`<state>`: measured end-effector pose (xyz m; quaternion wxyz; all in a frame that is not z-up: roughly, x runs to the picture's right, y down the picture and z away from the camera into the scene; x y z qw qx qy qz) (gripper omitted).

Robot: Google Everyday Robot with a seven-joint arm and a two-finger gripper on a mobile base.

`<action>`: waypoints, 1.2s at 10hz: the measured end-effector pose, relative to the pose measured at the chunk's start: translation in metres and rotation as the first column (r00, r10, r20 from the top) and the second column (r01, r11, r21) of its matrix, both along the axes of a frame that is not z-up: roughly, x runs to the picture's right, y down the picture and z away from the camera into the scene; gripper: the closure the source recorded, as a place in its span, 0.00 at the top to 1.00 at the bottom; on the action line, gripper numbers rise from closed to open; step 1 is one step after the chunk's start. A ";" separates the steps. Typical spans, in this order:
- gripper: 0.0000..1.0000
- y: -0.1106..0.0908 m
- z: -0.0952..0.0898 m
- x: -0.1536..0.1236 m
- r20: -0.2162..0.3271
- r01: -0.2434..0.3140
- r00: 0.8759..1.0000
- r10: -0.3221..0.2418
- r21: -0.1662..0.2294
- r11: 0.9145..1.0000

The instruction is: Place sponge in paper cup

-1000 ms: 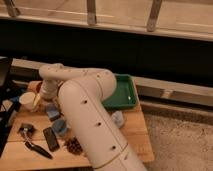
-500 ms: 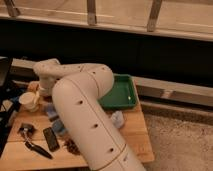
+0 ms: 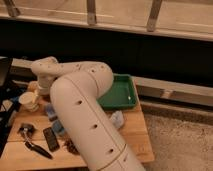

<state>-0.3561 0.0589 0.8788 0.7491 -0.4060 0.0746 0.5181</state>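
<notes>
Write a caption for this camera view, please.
White robot arm bends over a wooden table, gripper low beside the paper cup, the sponge lying nearby, green tray behind.

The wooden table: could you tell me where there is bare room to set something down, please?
On the table, bare wood lies at the right front corner, bordered by the green tray, the pale cloth and the arm. The left half is crowded: paper cup, sponge, dark tools, with the gripper low beside the cup.
</notes>
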 end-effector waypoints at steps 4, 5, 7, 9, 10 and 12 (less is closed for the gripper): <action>0.80 0.011 0.008 -0.010 0.046 0.004 0.999 -0.004 -0.014 1.000; 0.80 0.017 0.011 -0.010 0.053 0.005 0.999 -0.004 -0.025 1.000; 0.80 0.028 0.017 -0.004 0.052 0.005 0.999 -0.002 -0.050 0.999; 0.80 0.036 0.018 0.001 0.047 0.008 0.999 -0.005 -0.066 0.998; 0.80 0.038 0.016 0.003 0.044 0.009 0.999 -0.006 -0.069 0.998; 0.67 0.042 0.012 0.003 0.040 0.007 0.999 -0.004 -0.068 0.998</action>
